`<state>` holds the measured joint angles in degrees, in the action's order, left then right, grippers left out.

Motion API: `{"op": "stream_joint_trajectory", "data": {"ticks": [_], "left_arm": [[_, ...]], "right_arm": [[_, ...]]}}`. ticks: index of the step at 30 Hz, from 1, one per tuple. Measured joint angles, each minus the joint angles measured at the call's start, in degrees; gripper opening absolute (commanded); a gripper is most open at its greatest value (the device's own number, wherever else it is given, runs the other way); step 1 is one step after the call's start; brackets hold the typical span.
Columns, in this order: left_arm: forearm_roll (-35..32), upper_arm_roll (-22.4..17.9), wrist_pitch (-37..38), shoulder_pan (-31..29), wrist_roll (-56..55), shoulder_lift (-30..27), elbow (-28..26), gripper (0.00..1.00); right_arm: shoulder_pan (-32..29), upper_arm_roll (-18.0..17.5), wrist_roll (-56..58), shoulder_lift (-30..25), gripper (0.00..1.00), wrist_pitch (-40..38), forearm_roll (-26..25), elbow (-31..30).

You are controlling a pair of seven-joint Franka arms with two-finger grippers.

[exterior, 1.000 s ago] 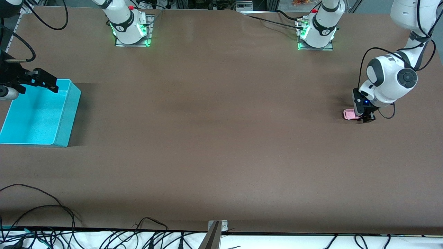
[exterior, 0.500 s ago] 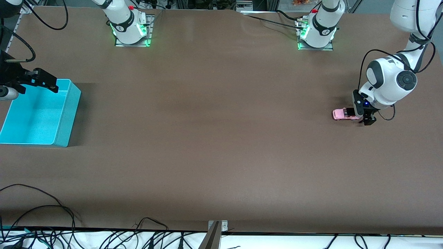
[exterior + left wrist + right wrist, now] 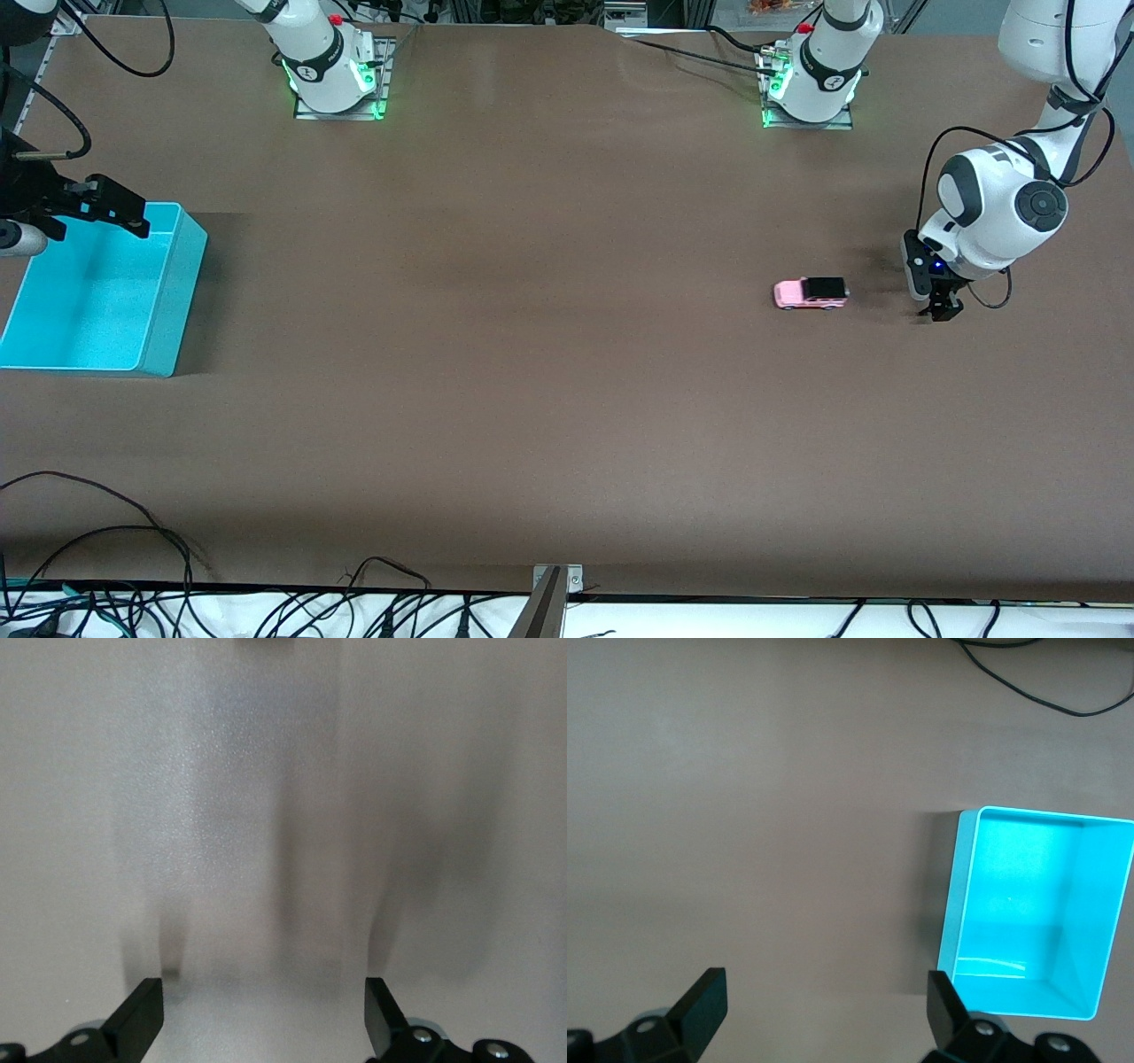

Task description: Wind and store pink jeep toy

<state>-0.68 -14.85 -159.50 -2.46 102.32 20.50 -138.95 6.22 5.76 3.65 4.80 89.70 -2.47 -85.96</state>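
The pink jeep toy [image 3: 810, 293], light pink with a black roof, stands free on the brown table toward the left arm's end. My left gripper [image 3: 939, 306] is low over the table beside it, a short gap away, open and empty. In the left wrist view the left gripper [image 3: 263, 992] shows only bare table between its fingers. My right gripper [image 3: 115, 208] hangs over the edge of the turquoise bin [image 3: 182, 292] at the right arm's end, open and empty. The right wrist view shows the right gripper [image 3: 824, 988] wide apart and the bin [image 3: 957, 904] with nothing in it.
The two arm bases [image 3: 332, 71] [image 3: 811, 84] stand along the table edge farthest from the front camera. Loose cables [image 3: 133, 532] lie along the edge nearest it. A broad stretch of brown table lies between the jeep and the bin.
The left gripper opened and let go of the jeep. The jeep rolled out from between its fingers toward the right arm's end. The right arm has stayed still.
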Motion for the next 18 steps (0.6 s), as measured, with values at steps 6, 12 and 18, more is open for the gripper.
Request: {"op": "stream_joint_trajectory", "data": {"ticks": [6, 12, 18], "left_arm": [[0.0, 0.2, 0.0, 0.0, 0.0, -0.1, 0.2, 1.0], [0.0, 0.9, 0.1, 0.1, 0.0, -2.0, 1.1, 1.0], [0.0, 1.3, 0.7, 0.3, 0.0, -4.7, 1.2, 1.0]], "right_arm": [[0.0, 0.0, 0.0, 0.0, 1.0, 0.0, 0.0, 0.0], [0.0, 0.0, 0.0, 0.0, 1.0, 0.0, 0.0, 0.0], [0.0, 0.0, 0.0, 0.0, 1.0, 0.0, 0.0, 0.0]]}}
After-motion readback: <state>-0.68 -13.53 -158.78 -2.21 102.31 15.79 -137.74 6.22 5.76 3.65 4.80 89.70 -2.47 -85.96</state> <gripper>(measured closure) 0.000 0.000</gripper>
